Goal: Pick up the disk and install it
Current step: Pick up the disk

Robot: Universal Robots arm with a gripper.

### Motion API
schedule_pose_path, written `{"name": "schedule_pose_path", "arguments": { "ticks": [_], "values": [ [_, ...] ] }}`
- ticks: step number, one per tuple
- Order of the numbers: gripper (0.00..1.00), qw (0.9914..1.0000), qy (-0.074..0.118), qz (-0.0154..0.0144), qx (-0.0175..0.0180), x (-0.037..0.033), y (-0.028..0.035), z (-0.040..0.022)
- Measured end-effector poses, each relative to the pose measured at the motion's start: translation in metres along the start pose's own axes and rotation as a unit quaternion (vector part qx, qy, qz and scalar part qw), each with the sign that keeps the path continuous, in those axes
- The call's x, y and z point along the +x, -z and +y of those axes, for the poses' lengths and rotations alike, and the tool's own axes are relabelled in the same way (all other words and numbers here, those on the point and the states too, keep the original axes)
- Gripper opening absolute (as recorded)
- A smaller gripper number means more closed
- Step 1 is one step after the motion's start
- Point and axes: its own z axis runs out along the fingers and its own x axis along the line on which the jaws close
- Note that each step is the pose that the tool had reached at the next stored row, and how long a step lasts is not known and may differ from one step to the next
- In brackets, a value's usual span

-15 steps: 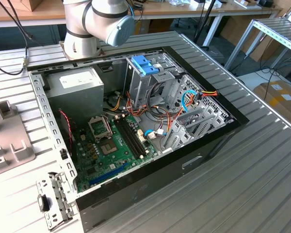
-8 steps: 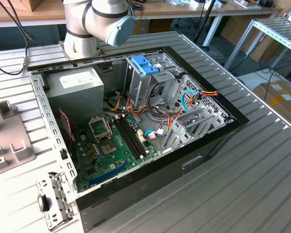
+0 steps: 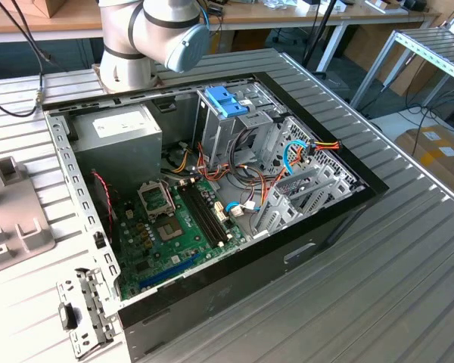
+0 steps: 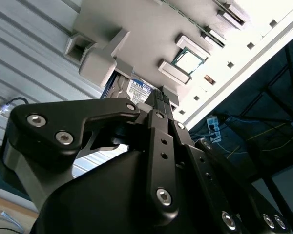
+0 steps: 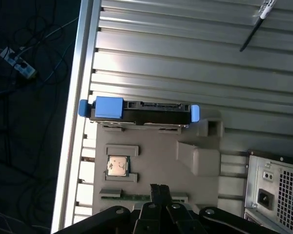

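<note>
The disk [image 5: 141,111] stands on its edge in a slot at the end of a grey fixture plate [image 5: 151,156]. A light-blue carrier rail frames it, with a blue tab at each end. In the second wrist view the disk's [image 4: 136,90] white-and-blue label peeks out behind the fingertips. My gripper [image 5: 159,191] hovers above the fixture plate, a short way from the disk and not touching it. Its black fingers are shut together with nothing between them. The gripper [image 4: 161,97] points toward the disk in both wrist views.
A processor chip [image 5: 118,165] lies in a holder on the fixture plate, next to raised grey blocks [image 5: 198,158]. The open computer case [image 3: 212,197] sits on the ribbed table [image 3: 378,287], with a blue-topped drive cage [image 3: 227,102] and a power-supply box [image 3: 125,136] inside. The table edge [image 5: 78,122] runs beside the disk.
</note>
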Motion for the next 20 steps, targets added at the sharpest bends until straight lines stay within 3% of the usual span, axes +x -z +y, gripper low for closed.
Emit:
{"name": "schedule_pose_path", "arguments": {
  "ticks": [9,17,20],
  "values": [
    [0.11,0.99922,0.040,0.0016,-0.0009,-0.0006,0.0000,-0.0001],
    [0.11,0.99770,0.068,0.0027,-0.0015,-0.0012,-0.0001,-0.0002],
    [0.11,0.99662,0.082,0.0033,-0.0019,-0.0014,-0.0001,-0.0002]
  ]
}}
